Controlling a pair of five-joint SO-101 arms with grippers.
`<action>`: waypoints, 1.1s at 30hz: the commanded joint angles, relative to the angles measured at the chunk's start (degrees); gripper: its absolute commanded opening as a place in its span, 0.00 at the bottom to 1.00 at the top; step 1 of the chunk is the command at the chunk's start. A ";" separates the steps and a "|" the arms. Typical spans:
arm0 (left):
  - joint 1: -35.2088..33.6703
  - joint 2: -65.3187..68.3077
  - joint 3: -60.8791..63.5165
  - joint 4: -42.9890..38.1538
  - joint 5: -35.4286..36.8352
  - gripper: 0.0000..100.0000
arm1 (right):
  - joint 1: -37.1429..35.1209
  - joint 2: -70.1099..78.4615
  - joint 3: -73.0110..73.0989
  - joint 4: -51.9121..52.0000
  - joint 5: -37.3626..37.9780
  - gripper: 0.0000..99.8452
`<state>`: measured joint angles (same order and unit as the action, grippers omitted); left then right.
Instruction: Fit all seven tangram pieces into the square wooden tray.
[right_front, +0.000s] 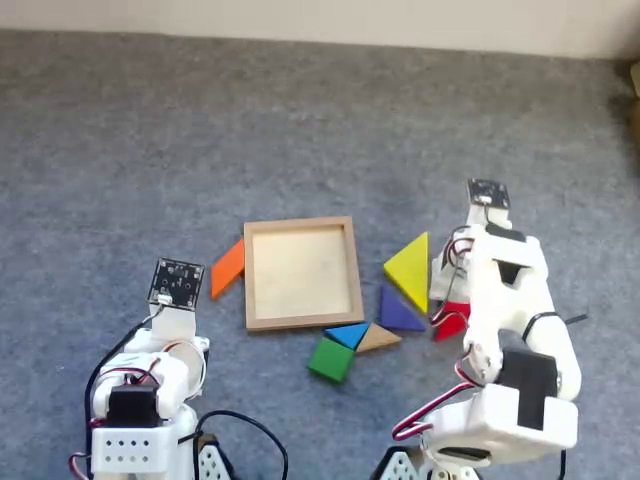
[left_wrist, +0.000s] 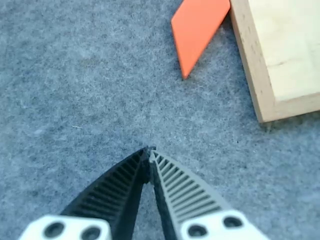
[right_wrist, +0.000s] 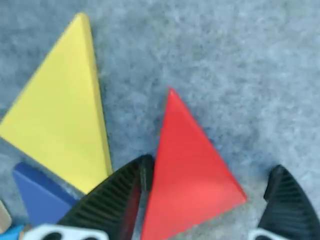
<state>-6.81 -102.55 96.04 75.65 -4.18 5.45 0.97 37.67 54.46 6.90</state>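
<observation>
The left gripper (left_wrist: 150, 150) is hovering over the carpet (left_wrist: 75, 75), fingers pressed together. The orange piece (right_front: 228, 266) is lying just beside the wooden tray (right_front: 300, 319), at its left rim. The green square (right_front: 331, 359) is lying below the tray, and the yellow triangle (right_front: 410, 270) is lying right of the tray. The right gripper (right_wrist: 212, 167) is holding its fingers spread, straddling the red triangle (right_wrist: 190, 175).

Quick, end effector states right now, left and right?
Left end effector: closed, empty.
Right end effector: open, straddling the red triangular wooden piece, not clamped on it.
</observation>
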 joint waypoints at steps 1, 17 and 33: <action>-0.66 -1.54 1.19 0.35 0.18 0.01 | -0.22 -0.13 -1.27 2.86 0.70 0.35; -0.66 -1.54 1.19 0.35 0.18 0.01 | -1.27 0.31 -0.92 2.51 0.79 0.25; -0.66 -1.54 1.19 0.35 0.18 0.01 | 1.71 -0.13 -1.27 2.95 0.79 0.20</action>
<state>-6.81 -102.55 96.04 75.65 -4.18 5.63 0.97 37.49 56.04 7.08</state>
